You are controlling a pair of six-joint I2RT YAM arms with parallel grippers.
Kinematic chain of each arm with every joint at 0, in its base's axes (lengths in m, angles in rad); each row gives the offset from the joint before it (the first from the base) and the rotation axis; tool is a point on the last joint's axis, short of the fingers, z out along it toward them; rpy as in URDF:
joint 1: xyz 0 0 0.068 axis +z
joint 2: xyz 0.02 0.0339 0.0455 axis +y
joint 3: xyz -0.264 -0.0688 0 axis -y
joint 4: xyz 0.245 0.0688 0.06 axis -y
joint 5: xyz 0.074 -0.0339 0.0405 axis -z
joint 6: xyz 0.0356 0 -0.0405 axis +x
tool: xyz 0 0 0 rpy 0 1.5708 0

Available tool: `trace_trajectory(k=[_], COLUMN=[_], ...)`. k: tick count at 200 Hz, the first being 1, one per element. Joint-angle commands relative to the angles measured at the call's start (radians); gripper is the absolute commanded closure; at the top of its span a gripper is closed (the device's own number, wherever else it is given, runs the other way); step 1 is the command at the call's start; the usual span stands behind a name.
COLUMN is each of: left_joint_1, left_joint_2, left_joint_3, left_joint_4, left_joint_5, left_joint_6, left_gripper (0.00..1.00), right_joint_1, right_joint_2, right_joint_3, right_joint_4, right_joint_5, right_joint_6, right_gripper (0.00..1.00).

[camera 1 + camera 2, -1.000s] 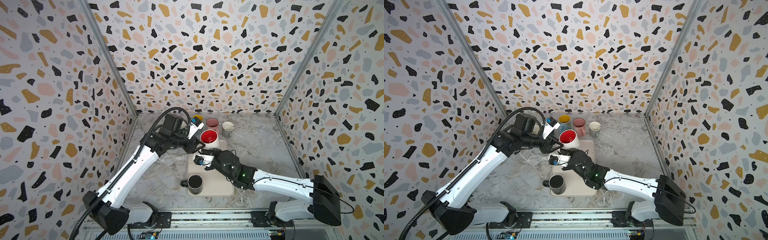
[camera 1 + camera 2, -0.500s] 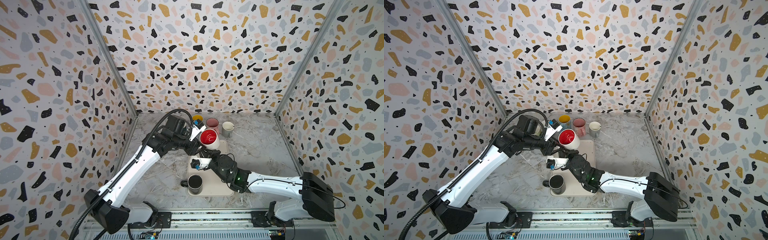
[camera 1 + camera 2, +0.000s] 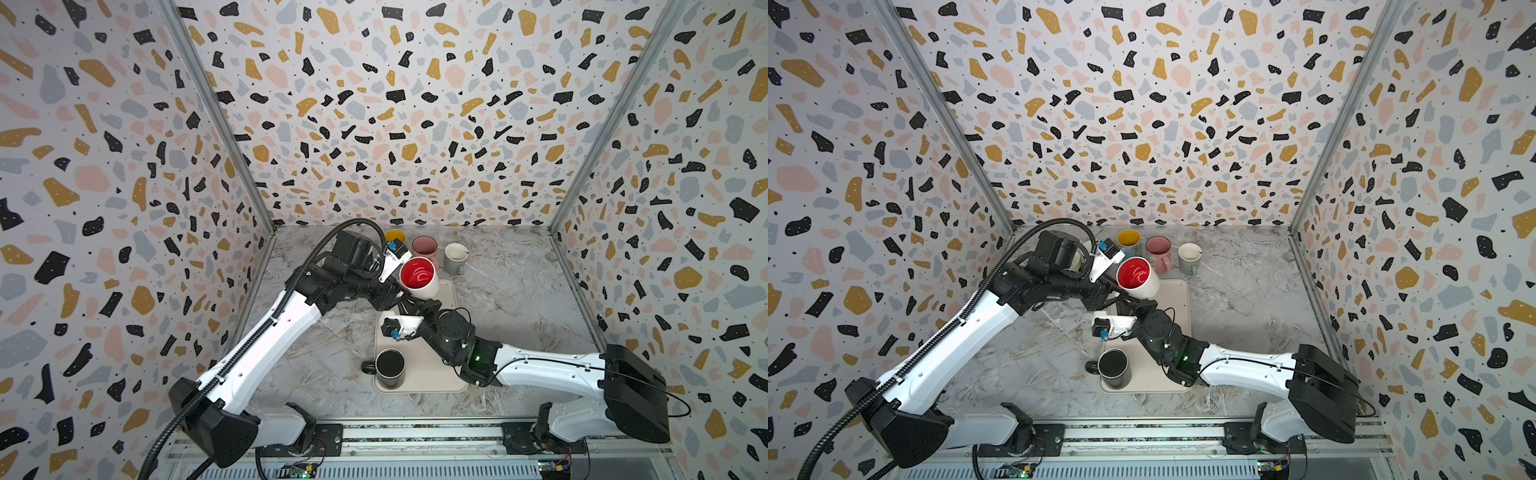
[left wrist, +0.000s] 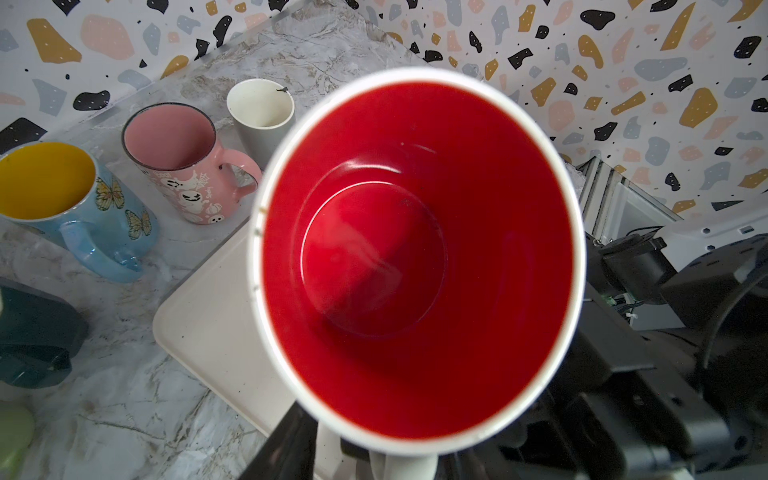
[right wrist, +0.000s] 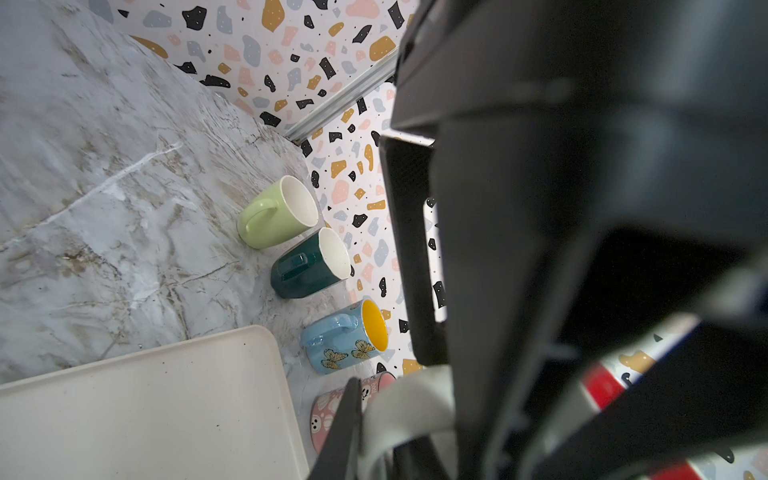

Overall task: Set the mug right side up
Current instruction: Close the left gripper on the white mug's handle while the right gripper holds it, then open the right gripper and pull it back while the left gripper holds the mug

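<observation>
arms: white shells, black joints | left arm cable: black, corrugated

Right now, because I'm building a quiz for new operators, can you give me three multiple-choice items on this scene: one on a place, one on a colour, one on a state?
1. Where does the black mug stand?
A) on the beige tray
B) against the back wall
C) inside another mug

2. Inside the lifted mug, what colour shows?
A) yellow
B) red
C) pink

3. How is the lifted mug placed?
A) upside down on the tray
B) lying on its side
C) up in the air, mouth upward, tilted

Answers:
1 A, its base sits on the tray's near end.
2 B, the left wrist view looks straight into red.
3 C, the tray lies well below it there.
</observation>
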Motion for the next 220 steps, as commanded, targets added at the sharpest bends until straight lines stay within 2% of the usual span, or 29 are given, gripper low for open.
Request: trace_trajectory(k=[1,40,72,80,98,115,220], left_joint_1=[-0.005,-0.005,-0.005,-0.005,-0.005,-0.005,-0.005], left_joint_2=[0.017,0.022,0.034,0.038,0.047,0.058,0.053], left_joint_3=[-0.016,-0.019,-0.018,-0.017,-0.012,-0.008,-0.006], left_joint_4=[0.006,0.0,-0.014,-0.016,-0.017,-0.017,0.017], left_joint_5=[-0.011,-0.006,-0.004,-0.005,-0.011,-0.01,-0.009], left_joint_6=[-0.002,-0.005,-0.008,-0.009,-0.019,-0.023,-0.043], left_gripper=[0.54,0.58,0.66,0.71,0.88,1.0,1.0], right_joint_1=[0.01,0.019,0.024,0.027,0.028,0.03,0.031], right_joint_2=[-0.058,-0.059,-0.062,-0.061,-0.061,-0.063,-0.07], right_joint_3=[0.021,0.021,0.018,0.018,0.016,0.015,0.001], right_joint_4=[0.138,0.153,0.157,0.157,0.158,0.158,0.153], right_joint_5=[0.016,0.016,0.017,0.017,0.021,0.022,0.045], right_joint_6=[-0.026,-0.04,-0.04,-0.04,-0.041,-0.042,-0.03], right_gripper=[1.0,1.0,1.0,1.0,1.0,1.0,1.0])
